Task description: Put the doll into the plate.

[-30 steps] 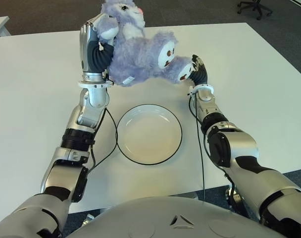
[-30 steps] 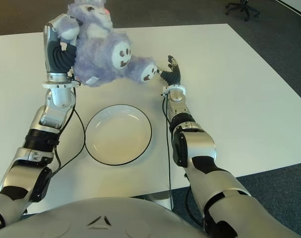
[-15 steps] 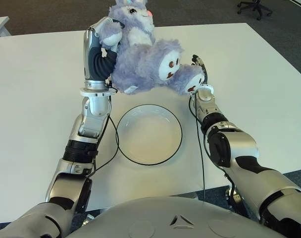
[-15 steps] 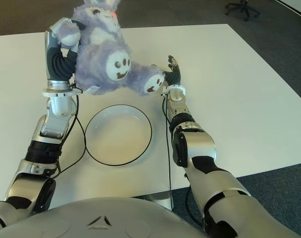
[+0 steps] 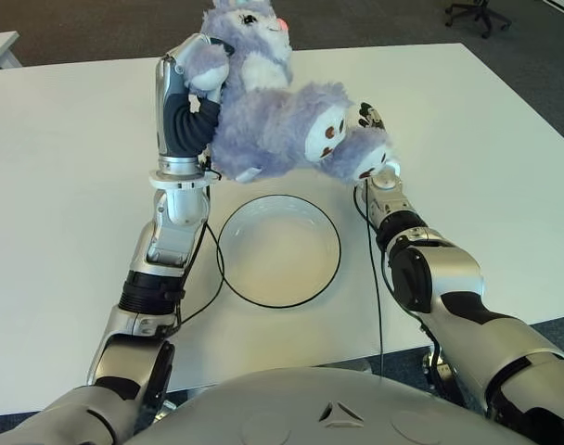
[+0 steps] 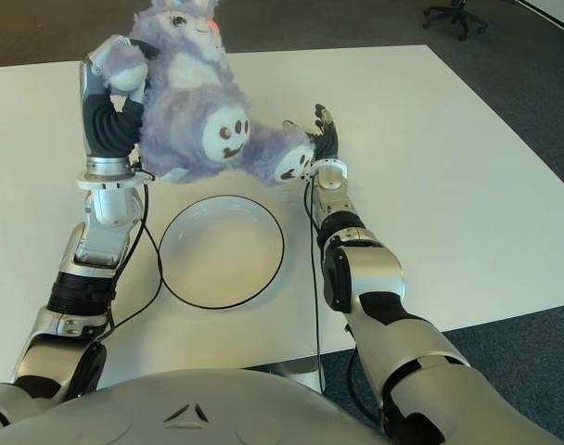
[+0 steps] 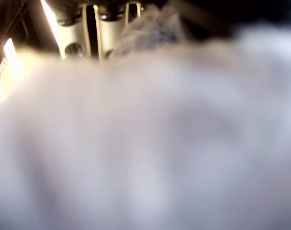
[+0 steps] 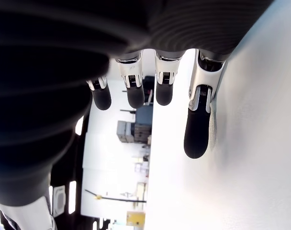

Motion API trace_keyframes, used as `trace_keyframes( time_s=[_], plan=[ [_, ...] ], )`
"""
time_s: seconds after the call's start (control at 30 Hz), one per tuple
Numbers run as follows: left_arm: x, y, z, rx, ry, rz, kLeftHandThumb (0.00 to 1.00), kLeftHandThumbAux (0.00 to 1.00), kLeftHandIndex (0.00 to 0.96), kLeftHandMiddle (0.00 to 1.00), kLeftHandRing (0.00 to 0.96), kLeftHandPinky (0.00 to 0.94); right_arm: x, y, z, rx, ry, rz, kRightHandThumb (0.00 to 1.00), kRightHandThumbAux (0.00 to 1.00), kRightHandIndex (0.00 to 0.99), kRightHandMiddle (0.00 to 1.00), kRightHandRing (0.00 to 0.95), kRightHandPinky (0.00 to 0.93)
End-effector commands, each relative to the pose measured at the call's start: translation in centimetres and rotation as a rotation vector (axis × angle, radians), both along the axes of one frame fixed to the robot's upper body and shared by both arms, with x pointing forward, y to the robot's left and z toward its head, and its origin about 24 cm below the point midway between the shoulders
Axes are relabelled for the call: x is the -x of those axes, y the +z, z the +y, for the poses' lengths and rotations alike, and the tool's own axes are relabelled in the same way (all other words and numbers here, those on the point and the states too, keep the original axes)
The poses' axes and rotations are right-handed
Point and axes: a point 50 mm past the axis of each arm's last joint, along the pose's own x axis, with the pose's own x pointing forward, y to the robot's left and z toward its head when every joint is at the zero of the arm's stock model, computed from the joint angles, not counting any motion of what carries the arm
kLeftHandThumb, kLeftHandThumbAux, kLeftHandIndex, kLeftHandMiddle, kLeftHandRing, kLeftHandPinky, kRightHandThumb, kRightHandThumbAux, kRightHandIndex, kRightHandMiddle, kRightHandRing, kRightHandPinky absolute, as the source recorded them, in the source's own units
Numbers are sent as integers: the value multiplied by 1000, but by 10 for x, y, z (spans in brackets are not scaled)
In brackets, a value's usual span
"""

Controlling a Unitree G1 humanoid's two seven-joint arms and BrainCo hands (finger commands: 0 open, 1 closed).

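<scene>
The left hand (image 5: 185,102) is raised above the white tabletop (image 5: 69,185), fingers curled tight around an arm of the doll (image 5: 273,116), a fluffy purple plush rabbit with white foot pads. Its own wrist view is filled with blurred pale fur, which fits a close, firm grasp. The doll hangs in the air, head up and away from the robot, legs trailing toward the robot's right.

Compared with a second ago, the left hand has carried the doll a little nearer the robot and to the right, and its feet have sagged lower. The doll's body now hangs over the far rim of the plate (image 5: 328,269), a white dish with a thin dark edge lying on the tabletop between the two arms. This suggests the carry is mostly done and lowering and release remain.

The right hand (image 6: 321,139) shows just beyond the plate's right side, close to the doll's trailing foot (image 6: 291,163). Its fingers (image 8: 197,139) are extended and relaxed, holding nothing. Whether the foot touches it cannot be told.
</scene>
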Motion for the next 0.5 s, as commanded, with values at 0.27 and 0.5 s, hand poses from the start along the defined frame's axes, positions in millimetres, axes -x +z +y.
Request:
trace_keyframes(
  time_s=[0.27,0.5],
  plan=[
    [10,-4,-4,-33,-71,31,852,667,399,539,806,797,34,-64,-3,-10,-23,291,110,731,80,64,41,29],
    [14,-6,-6,-32,-107,46,852,667,396,535,803,783,34,-64,-3,-11,-24,290,105,729,78,62,40,39]
  ],
)
